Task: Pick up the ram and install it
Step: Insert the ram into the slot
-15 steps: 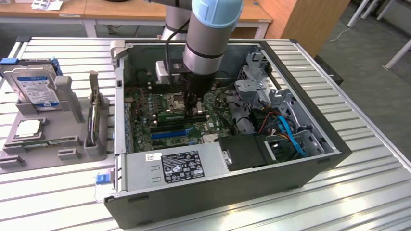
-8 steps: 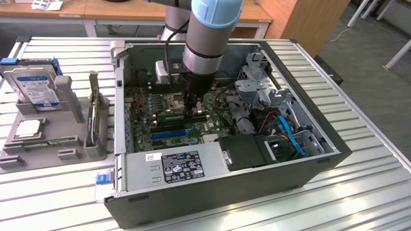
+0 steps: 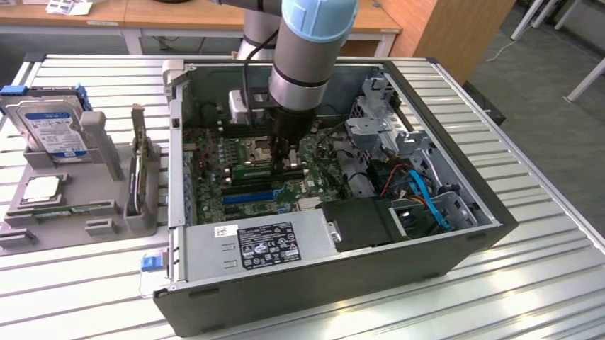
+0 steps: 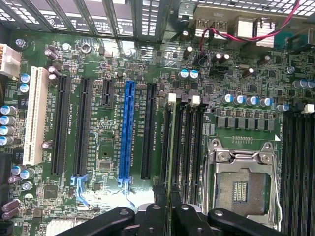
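- Clearly, your jaws are closed on the ram (image 4: 170,147). In the wrist view you see it edge-on, a thin green strip running out from between the black fingers (image 4: 110,220).
- That strip lies along the outermost memory slot (image 4: 166,142), the one beside the black expansion slot (image 4: 146,132). The other memory slots (image 4: 189,142) next to it are bare.
- So the pick-up is done and the stick is lined up with its slot; you can judge this as the insertion stage.
- Whether the ram is pressed fully home you cannot tell, because the white latch (image 4: 171,97) at the far end gives no clear sign of being locked.
- Further out, the empty processor socket (image 4: 241,184) sits to one side and the blue slot (image 4: 127,130) to the other.
- In the exterior view the arm (image 3: 307,64) reaches straight down into the open computer case (image 3: 472,219) on the table (image 3: 548,283). The hard drive (image 3: 52,127) stands well apart at the exterior view's left.
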Controlling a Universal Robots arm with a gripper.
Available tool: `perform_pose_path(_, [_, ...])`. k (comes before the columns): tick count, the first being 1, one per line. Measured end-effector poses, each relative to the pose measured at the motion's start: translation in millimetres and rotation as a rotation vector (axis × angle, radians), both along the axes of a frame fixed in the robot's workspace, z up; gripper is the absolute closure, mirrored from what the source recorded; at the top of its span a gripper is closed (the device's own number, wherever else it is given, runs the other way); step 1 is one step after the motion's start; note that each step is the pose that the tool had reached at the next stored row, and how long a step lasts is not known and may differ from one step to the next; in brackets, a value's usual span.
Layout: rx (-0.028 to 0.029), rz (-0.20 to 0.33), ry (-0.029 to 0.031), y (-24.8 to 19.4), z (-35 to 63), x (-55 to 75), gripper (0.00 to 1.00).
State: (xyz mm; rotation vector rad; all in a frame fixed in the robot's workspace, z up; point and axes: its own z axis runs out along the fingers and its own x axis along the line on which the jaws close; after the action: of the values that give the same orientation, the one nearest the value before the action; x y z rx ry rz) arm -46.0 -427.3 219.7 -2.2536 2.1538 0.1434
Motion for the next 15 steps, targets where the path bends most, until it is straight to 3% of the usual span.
perform_pose_path(11, [0.0009, 0.0, 0.0011, 0.2, -0.2, 0.4, 0.86])
perform_pose_path(15, [-0.0015, 0.0, 0.0016, 0.1, 1.5, 0.4, 0.86])
